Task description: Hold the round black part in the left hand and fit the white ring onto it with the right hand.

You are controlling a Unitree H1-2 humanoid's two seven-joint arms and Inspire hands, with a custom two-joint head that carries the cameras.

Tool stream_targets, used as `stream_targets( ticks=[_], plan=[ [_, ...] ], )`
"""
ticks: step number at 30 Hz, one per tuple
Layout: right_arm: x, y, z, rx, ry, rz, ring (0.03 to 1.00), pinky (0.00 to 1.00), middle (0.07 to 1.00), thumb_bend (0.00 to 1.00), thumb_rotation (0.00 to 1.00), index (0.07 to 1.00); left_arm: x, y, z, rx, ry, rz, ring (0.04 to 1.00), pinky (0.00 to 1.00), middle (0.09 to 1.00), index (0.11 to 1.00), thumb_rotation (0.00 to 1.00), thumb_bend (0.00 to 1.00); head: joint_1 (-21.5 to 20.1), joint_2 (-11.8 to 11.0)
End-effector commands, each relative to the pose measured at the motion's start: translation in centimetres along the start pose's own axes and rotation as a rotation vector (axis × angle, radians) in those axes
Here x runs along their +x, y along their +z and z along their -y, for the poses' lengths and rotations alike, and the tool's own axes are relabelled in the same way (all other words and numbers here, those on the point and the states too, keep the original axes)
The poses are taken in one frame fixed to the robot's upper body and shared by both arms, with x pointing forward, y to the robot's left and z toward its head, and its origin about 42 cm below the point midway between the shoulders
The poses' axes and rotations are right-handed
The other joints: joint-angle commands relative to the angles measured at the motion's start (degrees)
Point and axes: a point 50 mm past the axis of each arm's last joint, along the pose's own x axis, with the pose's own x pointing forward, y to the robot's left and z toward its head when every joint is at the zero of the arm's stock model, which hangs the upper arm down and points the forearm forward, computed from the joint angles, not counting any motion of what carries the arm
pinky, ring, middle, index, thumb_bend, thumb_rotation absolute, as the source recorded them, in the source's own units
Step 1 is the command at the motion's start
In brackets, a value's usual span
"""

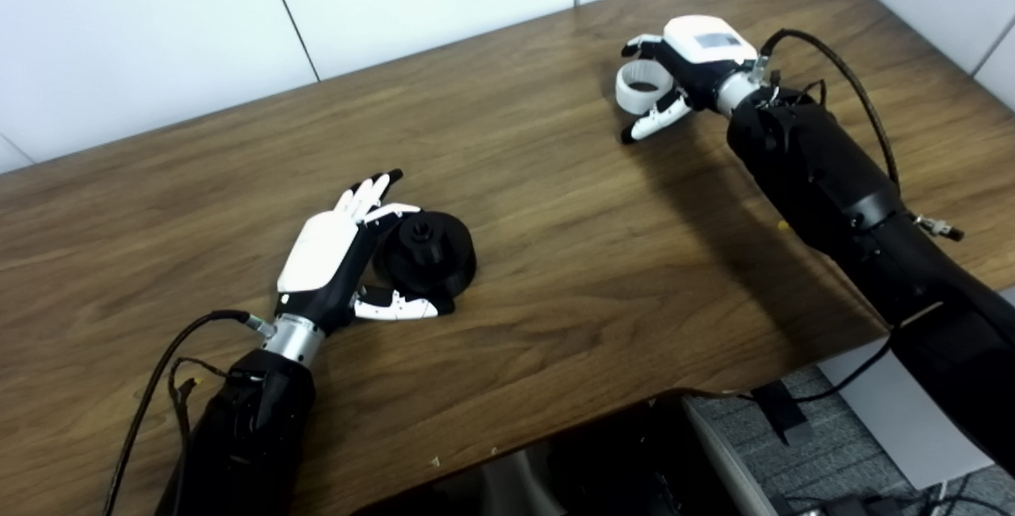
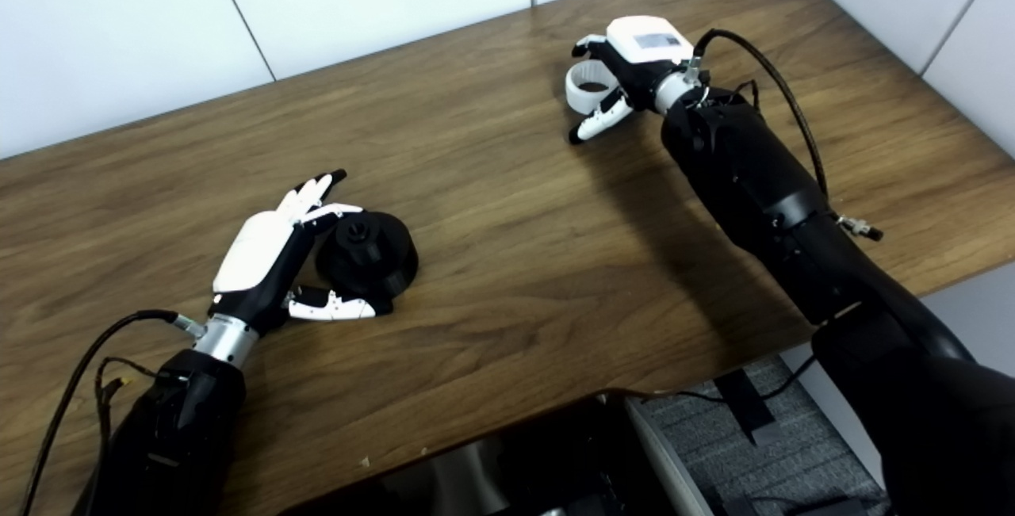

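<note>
The round black part (image 1: 428,253), a disc with a raised hub, lies on the wooden table (image 1: 555,207) left of centre. My left hand (image 1: 329,258) rests against its left side, open: the fingers (image 1: 366,191) stretch straight past its far edge and the thumb (image 1: 396,308) lies along its near edge. The white ring (image 1: 641,88) sits at the far right of the table. My right hand (image 1: 686,64) is over it from the right and open, with fingers (image 1: 641,45) behind the ring and thumb (image 1: 654,121) in front of it, close to its rim.
A white panelled wall (image 1: 396,9) runs along the table's far edge and right side. Cables trail from both forearms. The table's near edge (image 1: 714,389) drops off to a dark chair and grey floor at bottom right.
</note>
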Motion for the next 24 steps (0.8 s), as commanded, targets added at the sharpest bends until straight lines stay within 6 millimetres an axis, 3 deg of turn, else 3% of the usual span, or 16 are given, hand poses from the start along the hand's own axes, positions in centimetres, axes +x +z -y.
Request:
stream_targets(
  ticks=[1,14,24],
  plan=[
    [1.1,0.2,2.6,-0.044,-0.078,-0.001,0.824,0.87,0.760,0.70,0.34,0.784,-0.9,-0.7,0.5,0.044,-0.065,-0.020,1.000,1.00,1.000,0.687,0.43,1.00,0.1,0.0],
    [2.1,-0.4,3.7,-0.121,-0.028,-0.031,0.807,0.86,0.736,0.70,0.31,0.729,-1.1,-0.8,0.1,0.045,-0.067,-0.023,1.000,1.00,1.000,0.686,0.43,1.00,0.1,0.3],
    [1.9,-1.1,4.2,-0.164,0.014,-0.052,0.825,0.85,0.763,0.74,0.32,0.753,-1.3,-0.9,0.2,0.043,-0.072,-0.023,1.000,1.00,1.000,0.683,0.42,1.00,-0.1,0.5]
  ],
)
